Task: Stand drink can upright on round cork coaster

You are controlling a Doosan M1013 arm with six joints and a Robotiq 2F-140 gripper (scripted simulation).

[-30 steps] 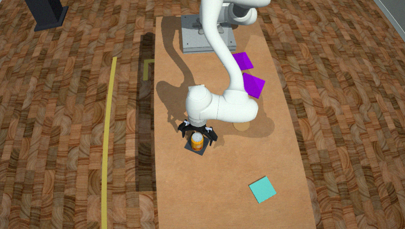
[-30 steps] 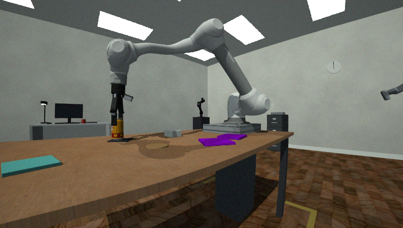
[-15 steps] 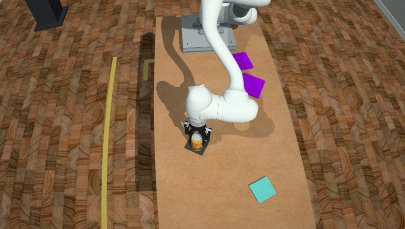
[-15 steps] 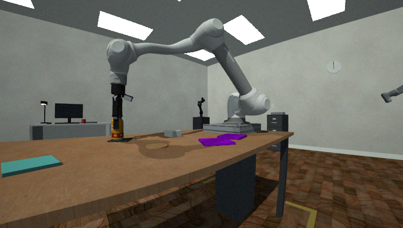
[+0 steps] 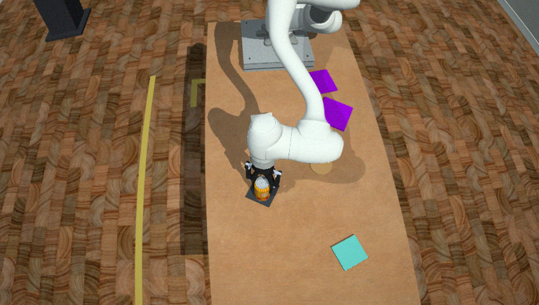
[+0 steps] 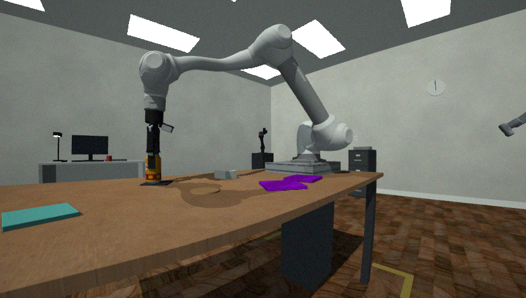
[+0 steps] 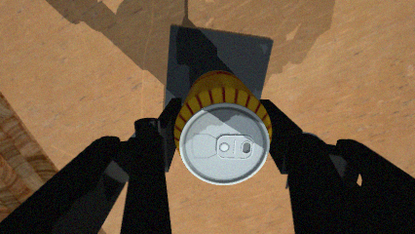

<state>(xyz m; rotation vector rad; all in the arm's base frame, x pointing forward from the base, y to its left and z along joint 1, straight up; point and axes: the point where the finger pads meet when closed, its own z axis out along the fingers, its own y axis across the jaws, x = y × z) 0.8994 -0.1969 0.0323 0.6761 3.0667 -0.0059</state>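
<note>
One drink can (image 7: pixel 223 132) stands upright between the black fingers of the robot's pincer (image 5: pixel 262 180), which is closed partway onto the can's sides just below the silver lid, gripping it from above. The can rests on a dark square coaster (image 5: pixel 252 196) near the long left edge of the table (image 5: pixel 295 272), about halfway along its length.

Nearest the exterior camera, a teal pad (image 6: pixel 36 215) lies by the table's front corner. Beyond it comes the gripped can, then the round cork coaster (image 6: pixel 205 190), lying flat in the arm's shadow toward the middle of the table and well apart from the can. A small grey block (image 6: pixel 225 174) sits farther back, two purple pads (image 6: pixel 284 183) lie toward the right edge, and the arm's grey base plate (image 5: pixel 249 64) stands at the far end.

The can is on the wrong coaster, so a lift and a carry to the cork disc appear to lie ahead. Risks from here: the grip sits high on a smooth round wall, so the can could slip or swing out of true during the carry; the dark coaster could cling and rise with it; and the thin cork disc, half hidden under the arm from above, offers a small target, so an off-centre or tilted release could leave the can overhanging or toppled.
</note>
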